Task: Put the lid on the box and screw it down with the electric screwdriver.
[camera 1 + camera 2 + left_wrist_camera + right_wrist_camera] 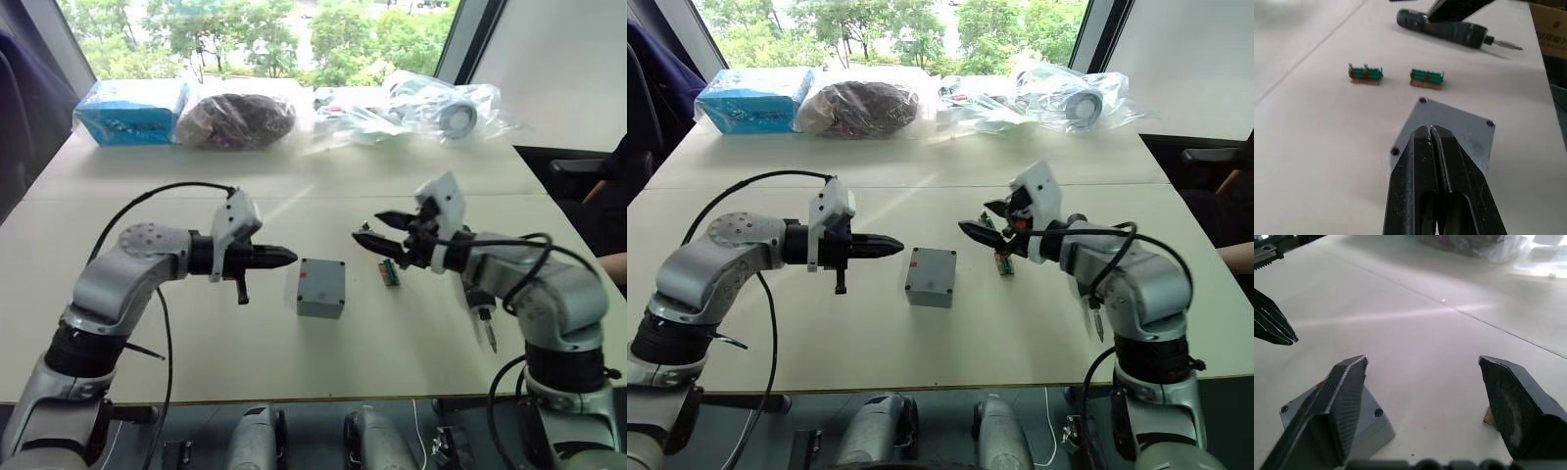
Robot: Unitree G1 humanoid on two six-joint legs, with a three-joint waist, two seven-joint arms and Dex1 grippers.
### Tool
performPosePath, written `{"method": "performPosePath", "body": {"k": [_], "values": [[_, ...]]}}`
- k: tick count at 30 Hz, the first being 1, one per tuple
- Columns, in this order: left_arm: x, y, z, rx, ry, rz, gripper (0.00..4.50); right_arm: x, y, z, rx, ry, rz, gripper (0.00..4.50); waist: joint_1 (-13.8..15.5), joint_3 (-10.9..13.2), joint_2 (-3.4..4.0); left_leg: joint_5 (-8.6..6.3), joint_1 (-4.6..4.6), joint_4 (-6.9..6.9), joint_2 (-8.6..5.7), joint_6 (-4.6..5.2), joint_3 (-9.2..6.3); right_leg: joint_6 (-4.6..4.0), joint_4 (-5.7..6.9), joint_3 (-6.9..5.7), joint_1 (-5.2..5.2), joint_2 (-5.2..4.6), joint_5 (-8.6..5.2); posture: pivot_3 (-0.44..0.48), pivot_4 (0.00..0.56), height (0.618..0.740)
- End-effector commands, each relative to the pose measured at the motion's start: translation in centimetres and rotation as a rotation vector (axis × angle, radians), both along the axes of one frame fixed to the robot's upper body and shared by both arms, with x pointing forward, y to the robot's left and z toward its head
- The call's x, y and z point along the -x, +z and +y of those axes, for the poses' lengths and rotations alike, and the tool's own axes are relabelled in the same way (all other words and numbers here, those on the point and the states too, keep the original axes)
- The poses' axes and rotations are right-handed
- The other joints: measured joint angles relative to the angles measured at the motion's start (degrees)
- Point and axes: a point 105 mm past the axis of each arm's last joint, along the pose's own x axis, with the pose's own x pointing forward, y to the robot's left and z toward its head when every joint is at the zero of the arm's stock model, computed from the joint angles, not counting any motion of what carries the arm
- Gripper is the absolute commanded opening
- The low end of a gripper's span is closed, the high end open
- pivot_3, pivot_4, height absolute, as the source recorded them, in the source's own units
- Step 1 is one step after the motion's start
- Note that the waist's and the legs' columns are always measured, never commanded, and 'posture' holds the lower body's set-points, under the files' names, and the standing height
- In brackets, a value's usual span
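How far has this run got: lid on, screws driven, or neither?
The lid already sits on the box. Nothing is in hand: the left gripper is shut and empty, the right gripper open. The electric screwdriver lies on the table, so picking it up and screwing remain.

On the table [294, 372], the box [321, 288] with its lid [323, 275] sits centrally. Two small green parts [391, 273] lie to its right, the screwdriver [484, 324] farther right.
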Motion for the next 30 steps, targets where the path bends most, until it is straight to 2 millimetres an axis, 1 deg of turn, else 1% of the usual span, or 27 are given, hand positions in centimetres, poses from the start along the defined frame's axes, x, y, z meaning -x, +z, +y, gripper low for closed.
{"method": "performPosePath", "body": {"k": [1, 2, 3, 4, 7, 9, 12, 14, 18, 22, 27, 30], "values": [[0.7, 1.7, -0.6, 0.050, -0.065, -0.008, 0.00, 0.3, 2.9, -1.7, -0.025, -0.064, -0.001, 4.45, -0.16, 0.00, 0.00, 0.00, 0.00, 0.00, 0.00, 0.00, 0.00, 0.00, 0.00, 0.00, 0.00, 0.00, 0.00, 0.000, 0.150, 0.740], [1.0, 1.4, -0.8, 0.016, -0.095, -0.009, 0.00, -0.2, 2.7, -3.4, 0.006, -0.138, 0.088, 4.45, -0.31, 0.00, 0.01, 0.00, 0.02, -0.01, -0.01, 0.00, 0.01, 0.01, 0.01, 0.00, 0.00, 0.01, 0.01, 0.000, 0.150, 0.740], [1.2, 1.2, -0.9, -0.008, -0.117, -0.011, 0.00, -0.4, 2.6, -4.7, 0.025, -0.191, 0.155, 4.45, -0.37, 0.02, 0.04, 0.00, 0.02, -0.02, -0.02, 0.00, 0.01, 0.01, 0.02, 0.00, -0.01, 0.03, 0.01, 0.000, 0.150, 0.740], [1.3, 1.1, -1.0, -0.025, -0.132, -0.012, 0.00, -0.5, 2.6, -5.6, 0.034, -0.225, 0.200, 4.45, -0.38, 0.02, 0.04, 0.00, 0.01, -0.03, -0.02, 0.00, 0.03, 0.00, 0.03, 0.01, -0.05, 0.01, 0.01, 0.000, 0.150, 0.740], [2.3, 1.0, -1.5, -0.087, -0.226, -0.042, 0.00, -0.4, 1.4, -9.9, 0.158, -0.338, 0.384, 4.45, 0.09, 0.03, 0.04, 0.00, -0.01, -0.08, -0.02, 0.00, 0.02, -0.16, -0.03, 0.01, -0.05, -0.03, -0.08, 0.000, 0.150, 0.740], [2.5, 0.8, -1.7, -0.115, -0.257, -0.063, 0.00, 0.3, 0.8, -11.4, 0.200, -0.352, 0.484, 4.45, 0.00, 0.03, 0.03, -0.02, -0.04, -0.10, -0.05, 0.03, 0.04, -0.21, -0.08, 0.02, -0.06, -0.12, -0.11, 0.000, 0.150, 0.740], [2.4, 0.2, -1.8, -0.151, -0.278, -0.087, 0.00, 0.6, -0.6, -12.7, 0.227, -0.372, 0.613, 4.45, -0.69, 0.03, 0.03, -0.07, -0.03, -0.10, -0.07, 0.12, 0.13, -0.20, -0.27, 0.11, -0.04, -0.16, -0.11, 0.000, 0.150, 0.740], [2.4, -0.2, -1.9, -0.166, -0.284, -0.097, 0.00, 0.7, -1.3, -13.0, 0.231, -0.375, 0.676, 4.45, -1.39, 0.04, 0.03, -0.08, -0.03, -0.10, -0.06, 0.14, 0.17, -0.19, -0.32, 0.16, -0.04, -0.11, -0.10, 0.000, 0.150, 0.740], [2.7, -0.7, -2.1, -0.161, -0.287, -0.095, 0.00, 0.8, -2.8, -13.6, 0.250, -0.387, 0.773, 4.45, -1.47, 0.05, 0.06, -0.08, -0.04, -0.13, -0.02, 0.14, 0.16, -0.18, -0.31, 0.17, -0.10, -0.03, -0.09, 0.000, 0.150, 0.740], [2.8, -1.0, -2.3, -0.147, -0.273, -0.087, 0.00, 0.5, -3.4, -13.8, 0.257, -0.380, 0.807, 4.45, -1.35, 0.06, 0.07, -0.08, -0.09, -0.13, -0.01, 0.14, 0.17, -0.16, -0.31, 0.17, -0.14, -0.01, -0.09, 0.000, 0.150, 0.740], [3.0, -1.2, -2.4, -0.135, -0.253, -0.079, 0.00, 0.5, -4.7, -14.5, 0.333, -0.360, 0.837, 4.45, -1.22, 0.06, 0.07, -0.08, -0.11, -0.11, 0.00, 0.14, 0.17, -0.17, -0.32, 0.18, -0.14, -0.05, -0.09, 0.000, 0.150, 0.740], [2.9, -1.2, -2.4, -0.123, -0.235, -0.072, 0.00, 0.2, -6.0, -14.9, 0.387, -0.346, 0.858, 4.45, -1.28, 0.06, 0.07, -0.08, -0.11, -0.11, -0.01, 0.14, 0.17, -0.17, -0.32, 0.18, -0.14, -0.05, -0.09, 0.000, 0.150, 0.740]]}}
